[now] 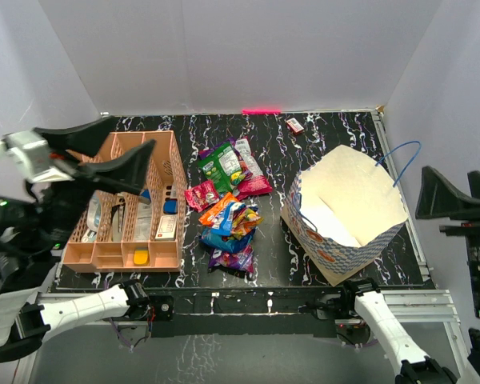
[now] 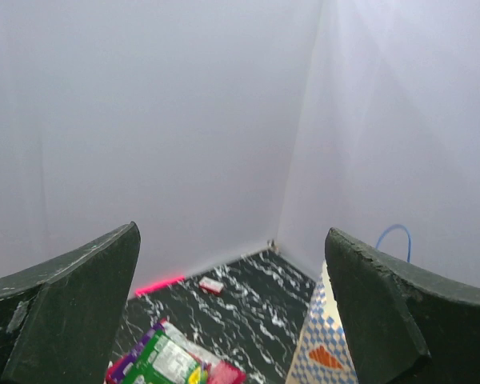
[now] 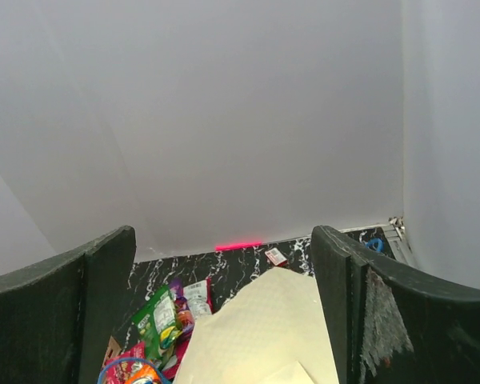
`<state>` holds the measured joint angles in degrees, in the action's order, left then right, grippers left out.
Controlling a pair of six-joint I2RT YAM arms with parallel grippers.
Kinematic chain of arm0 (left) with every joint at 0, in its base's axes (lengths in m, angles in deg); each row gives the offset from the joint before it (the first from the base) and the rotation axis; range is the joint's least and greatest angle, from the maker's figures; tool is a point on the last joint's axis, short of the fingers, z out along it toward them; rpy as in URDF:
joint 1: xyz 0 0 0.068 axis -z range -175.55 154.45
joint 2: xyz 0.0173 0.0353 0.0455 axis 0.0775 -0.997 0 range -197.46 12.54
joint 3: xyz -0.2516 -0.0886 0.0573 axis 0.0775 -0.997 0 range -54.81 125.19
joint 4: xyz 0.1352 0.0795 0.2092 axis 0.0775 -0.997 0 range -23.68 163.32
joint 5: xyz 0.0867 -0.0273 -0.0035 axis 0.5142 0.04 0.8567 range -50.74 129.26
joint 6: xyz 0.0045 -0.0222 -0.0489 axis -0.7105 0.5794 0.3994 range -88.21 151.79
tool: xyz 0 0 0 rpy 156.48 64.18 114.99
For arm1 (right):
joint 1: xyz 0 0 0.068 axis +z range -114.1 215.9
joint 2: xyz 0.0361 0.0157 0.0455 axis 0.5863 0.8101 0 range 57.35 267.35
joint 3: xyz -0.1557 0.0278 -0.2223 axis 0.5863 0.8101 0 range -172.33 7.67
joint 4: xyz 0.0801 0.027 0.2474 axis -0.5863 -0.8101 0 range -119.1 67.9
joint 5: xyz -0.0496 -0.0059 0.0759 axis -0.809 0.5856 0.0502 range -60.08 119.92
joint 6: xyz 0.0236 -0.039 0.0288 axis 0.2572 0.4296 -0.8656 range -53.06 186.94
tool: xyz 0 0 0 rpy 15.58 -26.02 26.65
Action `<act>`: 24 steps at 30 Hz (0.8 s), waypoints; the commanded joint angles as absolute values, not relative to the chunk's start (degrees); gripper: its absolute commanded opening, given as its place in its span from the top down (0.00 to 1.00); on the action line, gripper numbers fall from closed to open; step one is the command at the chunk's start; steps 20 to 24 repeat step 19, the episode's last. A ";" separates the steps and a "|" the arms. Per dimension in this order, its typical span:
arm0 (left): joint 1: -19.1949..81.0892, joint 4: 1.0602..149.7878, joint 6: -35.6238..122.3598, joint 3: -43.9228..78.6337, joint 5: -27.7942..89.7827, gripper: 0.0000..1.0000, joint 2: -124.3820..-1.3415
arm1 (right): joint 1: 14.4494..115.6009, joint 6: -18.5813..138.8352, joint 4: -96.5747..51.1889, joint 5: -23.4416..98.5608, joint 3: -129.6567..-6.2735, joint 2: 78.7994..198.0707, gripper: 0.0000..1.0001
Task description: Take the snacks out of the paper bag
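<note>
The snacks (image 1: 228, 200) lie in a loose pile of glossy packets on the black marbled table, between the organizer and the paper bag. The paper bag (image 1: 344, 212) stands open at the right, white inside and chequered outside. No packet shows inside it. My left gripper (image 1: 100, 154) is open and empty, raised high over the organizer at the left. My right gripper (image 1: 460, 196) is open and empty, raised beyond the bag's right side. The left wrist view shows green and pink packets (image 2: 168, 360) and the bag's wall (image 2: 320, 352). The right wrist view shows the bag's mouth (image 3: 264, 328) and packets (image 3: 164, 316).
A peach lattice organizer (image 1: 132, 204) with small items stands at the left. A small red-and-white box (image 1: 294, 125) lies near the back wall; it also shows in the left wrist view (image 2: 211, 285). White walls enclose the table. The bag's blue cord handle (image 1: 400, 156) sticks out to the right.
</note>
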<state>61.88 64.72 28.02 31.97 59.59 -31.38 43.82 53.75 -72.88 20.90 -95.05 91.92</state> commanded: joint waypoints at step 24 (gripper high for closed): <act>61.49 65.04 21.90 35.50 69.32 0.02 -31.18 | 44.25 53.87 -64.05 24.83 -97.85 110.64 0.02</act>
